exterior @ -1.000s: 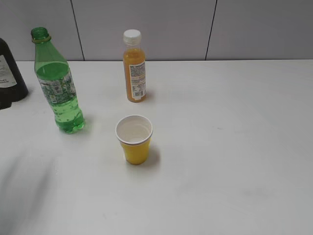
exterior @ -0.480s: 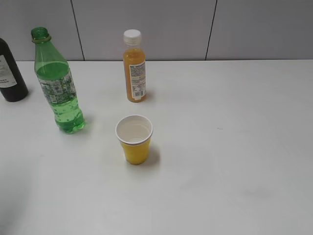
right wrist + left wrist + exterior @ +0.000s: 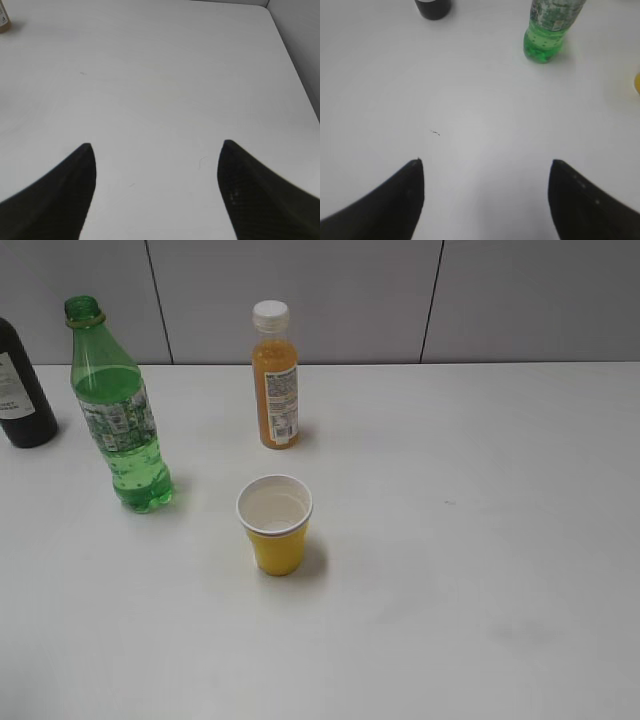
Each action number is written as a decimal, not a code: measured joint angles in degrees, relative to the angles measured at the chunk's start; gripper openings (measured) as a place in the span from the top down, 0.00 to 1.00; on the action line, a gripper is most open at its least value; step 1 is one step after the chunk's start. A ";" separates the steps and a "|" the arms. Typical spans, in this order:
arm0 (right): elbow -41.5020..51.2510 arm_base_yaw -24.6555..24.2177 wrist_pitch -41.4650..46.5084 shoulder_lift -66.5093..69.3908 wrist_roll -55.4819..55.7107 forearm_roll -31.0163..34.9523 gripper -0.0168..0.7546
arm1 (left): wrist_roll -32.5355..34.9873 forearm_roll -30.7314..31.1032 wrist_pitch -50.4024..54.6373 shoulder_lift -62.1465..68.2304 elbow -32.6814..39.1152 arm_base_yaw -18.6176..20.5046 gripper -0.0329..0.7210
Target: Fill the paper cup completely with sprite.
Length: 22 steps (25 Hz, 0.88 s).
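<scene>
The yellow paper cup (image 3: 275, 525) stands upright mid-table with clear liquid inside near its rim. Its yellow edge shows at the right border of the left wrist view (image 3: 637, 84). The green sprite bottle (image 3: 118, 415) stands capped to the cup's left, part full; its base shows in the left wrist view (image 3: 547, 35). My left gripper (image 3: 486, 165) is open and empty over bare table, short of the bottle. My right gripper (image 3: 156, 146) is open and empty over bare table. Neither gripper shows in the exterior view.
An orange juice bottle (image 3: 275, 380) with a white cap stands behind the cup. A dark bottle (image 3: 22, 390) with a white label stands at the far left and in the left wrist view (image 3: 433, 7). The table's right edge (image 3: 295, 65) shows in the right wrist view.
A dark blurred shape at the far left, in front of the dark bottle, has withdrawn out of the exterior view. Bottles and cup have not moved.
</scene>
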 joint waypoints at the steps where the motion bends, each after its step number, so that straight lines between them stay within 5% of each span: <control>1: 0.00 0.00 0.00 0.00 0.00 0.00 0.22 | 0.00 -0.45 0.00 -2.09 1.23 0.00 0.17; 12: 0.00 0.00 0.00 0.00 0.00 0.00 0.22 | -0.79 -2.74 0.96 -27.90 14.30 0.00 0.17; 22: 0.00 0.00 0.00 0.00 0.00 0.00 0.22 | -3.41 1.12 -0.08 -43.58 19.84 0.00 0.17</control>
